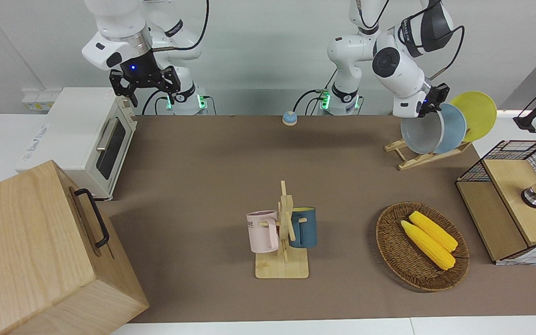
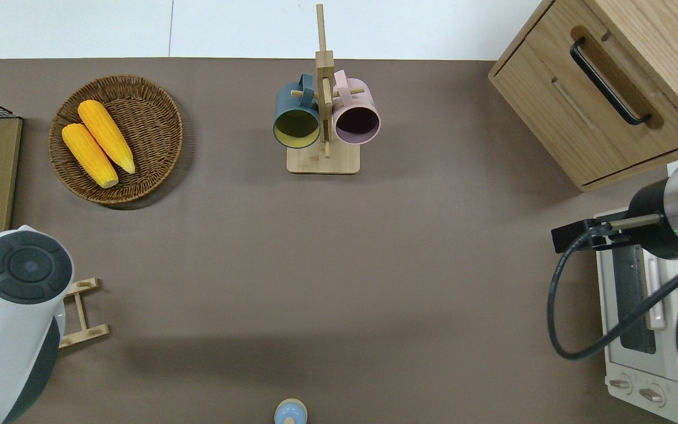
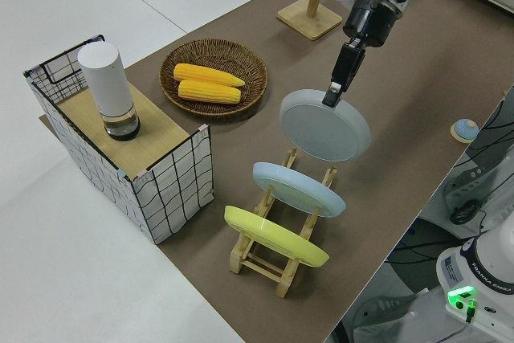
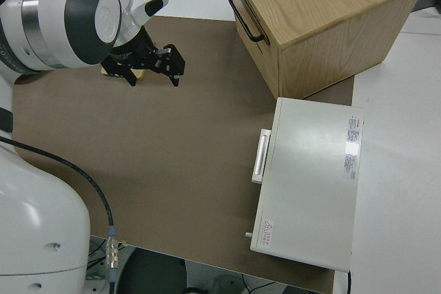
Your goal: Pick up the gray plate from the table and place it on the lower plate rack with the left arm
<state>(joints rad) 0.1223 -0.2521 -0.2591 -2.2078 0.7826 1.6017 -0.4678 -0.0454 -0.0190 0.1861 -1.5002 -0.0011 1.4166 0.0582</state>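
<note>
counting the things first, there are three plates: the gray plate (image 3: 325,125), a blue plate (image 3: 298,188) and a yellow plate (image 3: 275,235). there are also two mugs on a wooden mug stand (image 1: 284,232), two corn cobs in a wicker basket (image 1: 391,251), and two arms. the left gripper (image 3: 338,86) pinches the gray plate by its upper rim and holds it tilted in the air over the lowest slot of the plate rack (image 3: 277,255); it seems not seated between the pegs, but this is hard to see. the blue and yellow plates lean in the higher slots, just beside it. the right gripper (image 1: 142,83) is parked with its fingers spread apart and nothing between them. the brown mat of the table (image 1: 212,167) has wide open room in the middle, between the rack, the mug stand and the white oven (image 1: 86,139). a wooden cabinet (image 1: 35,251) and a wire crate (image 1: 519,195) stand at the two ends, and a pale wall rises where the arms are mounted.
</note>
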